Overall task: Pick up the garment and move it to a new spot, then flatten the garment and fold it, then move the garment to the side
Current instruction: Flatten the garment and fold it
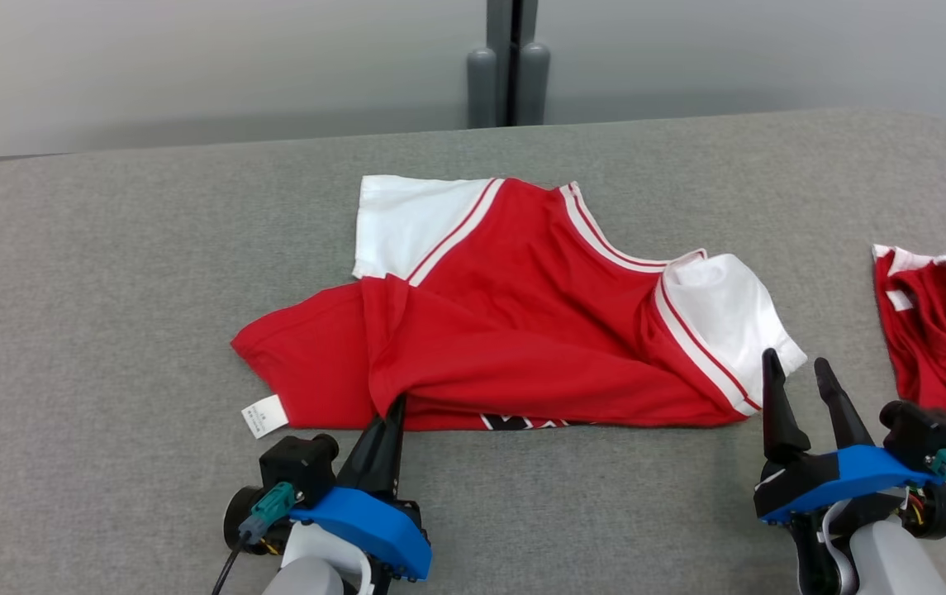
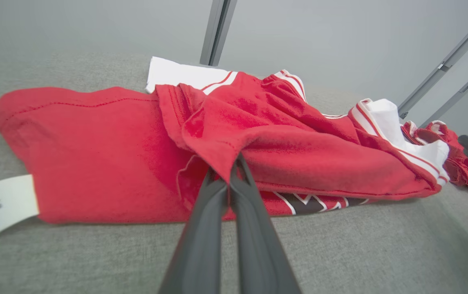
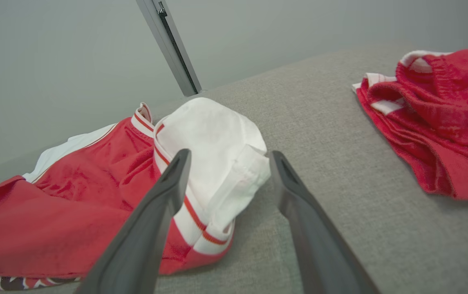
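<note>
Grey fabric-covered table (image 1: 109,248) with a plain pale wall behind it, and the red and white jersey (image 1: 522,314) lying rumpled about mid-table, its near hem flopped over on itself.

Left gripper (image 1: 394,405) is clenched on that folded-over red hem. Right gripper (image 1: 795,361) is spread wide, holding nothing, parked just beside the white sleeve (image 1: 729,322) on the jersey's right end.

My read is that this is the flattening step, with the left gripper pulling the folded-over hem out. If it were me, I'd get the right fingers around the sleeve cuff or the hem corner below it next. A one-sided pull would probably just drag the shirt into a rope. Then draw both ends out flat, and keep clear of the second red garment (image 1: 943,330) lying well off to the right so it doesn't get swept along.

On views:
- The left wrist view gives the pinch up close. The tips have only a thin bite of the fold, so it could slip. It also shows black-and-white lettering (image 2: 311,202) under the fold and the care label (image 2: 3,204) at the hem's left end.
- The head view gives the overall layout and both sleeves.
- The right wrist view shows the cuff lined up between the open fingers. I can't tell if they touch it.
</note>
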Robot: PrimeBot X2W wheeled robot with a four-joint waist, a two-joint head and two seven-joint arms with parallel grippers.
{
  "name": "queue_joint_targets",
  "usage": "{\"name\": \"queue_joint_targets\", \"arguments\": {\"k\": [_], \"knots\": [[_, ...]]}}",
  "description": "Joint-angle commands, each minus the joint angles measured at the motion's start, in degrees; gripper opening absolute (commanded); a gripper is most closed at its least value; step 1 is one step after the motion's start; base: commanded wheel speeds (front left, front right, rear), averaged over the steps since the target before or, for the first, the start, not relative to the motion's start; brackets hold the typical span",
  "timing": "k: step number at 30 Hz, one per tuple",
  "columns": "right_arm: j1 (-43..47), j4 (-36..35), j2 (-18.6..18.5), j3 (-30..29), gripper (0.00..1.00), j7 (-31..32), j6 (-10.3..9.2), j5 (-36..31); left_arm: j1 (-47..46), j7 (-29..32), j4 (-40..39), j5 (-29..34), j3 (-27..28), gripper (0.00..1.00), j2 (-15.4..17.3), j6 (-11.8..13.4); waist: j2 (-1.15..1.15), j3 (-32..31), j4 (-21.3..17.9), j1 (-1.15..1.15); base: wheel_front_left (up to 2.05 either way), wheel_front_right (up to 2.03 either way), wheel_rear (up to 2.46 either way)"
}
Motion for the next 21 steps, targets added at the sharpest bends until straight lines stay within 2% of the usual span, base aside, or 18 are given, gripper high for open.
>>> {"name": "queue_joint_targets", "arguments": {"k": [1, 5, 8, 18, 20, 21], "knots": [[0.54, -0.19, -0.15, -0.17, 1.00, -0.20, 0.02, -0.12, 0.66, -0.15, -1.23, 0.28, 0.86, 0.00, 0.03, -0.34, 0.00, 0.12, 1.11, 0.00, 0.00, 0.00, 0.00], [0.80, -0.49, -0.16, -0.65, 1.00, -0.19, 0.01, 0.21, 2.48, -0.15, -3.26, -0.15, 3.16, 0.00, 0.04, -0.46, 0.00, -0.13, 3.66, 0.00, 0.00, 0.00, 0.00], [0.16, -0.76, -0.16, -0.23, 1.00, -0.20, 0.01, 0.30, 3.26, -0.15, -2.42, 0.41, 5.56, 0.00, 0.01, 0.45, 0.00, 0.06, 4.52, 0.00, 0.00, 0.00, 0.00], [-1.01, -0.63, -0.17, -0.51, 1.00, -0.20, 0.02, -1.47, 2.00, -0.15, 4.23, 2.42, 14.04, 0.00, 0.03, 6.38, 0.00, 0.90, 2.42, 0.00, 0.00, 0.00, 0.00], [-0.77, -0.68, -0.17, -1.08, 1.00, -0.20, 0.02, -1.71, 1.39, -0.15, 4.84, 3.34, 14.82, 1.00, 0.03, 7.68, 0.00, 0.82, 2.07, 0.00, 0.00, 0.00, 0.00], [-0.70, -0.83, -0.15, -1.25, 1.00, -0.20, 0.02, -1.90, 1.08, -0.15, 4.56, 3.95, 15.28, 1.00, 0.02, 8.36, 0.00, 0.76, 1.93, 0.00, 0.00, 0.00, 0.00]]}}
